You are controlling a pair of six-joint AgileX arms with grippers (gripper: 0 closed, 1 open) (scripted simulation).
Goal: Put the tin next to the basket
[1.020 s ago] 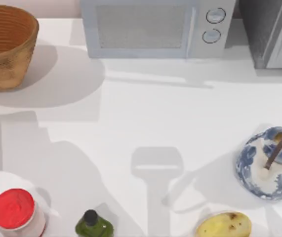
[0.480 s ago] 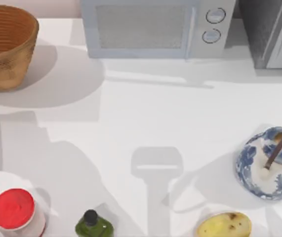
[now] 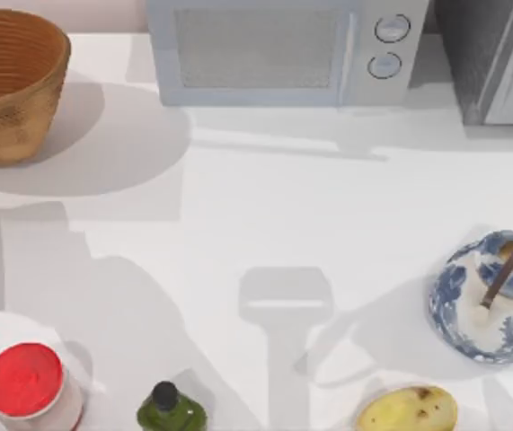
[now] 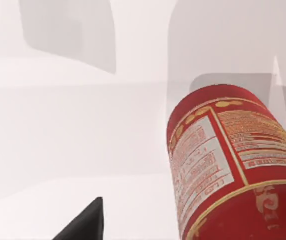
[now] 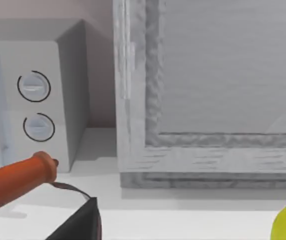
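Left wrist view: the tin point(image 4: 233, 170) sits close before the left gripper, tilted, its long axis leaning away from the camera, above the white surface point(image 4: 57, 130). One dark finger point(image 4: 85, 225) shows beside it; whether the fingers clamp the tin cannot be told. Top view: the basket point(image 3: 9, 85) stands at the far left corner of the surface, so the left arm is judged the nearer. Right wrist view: a dark finger point(image 5: 80, 222) shows near the microwave point(image 5: 37, 105); its opening cannot be told.
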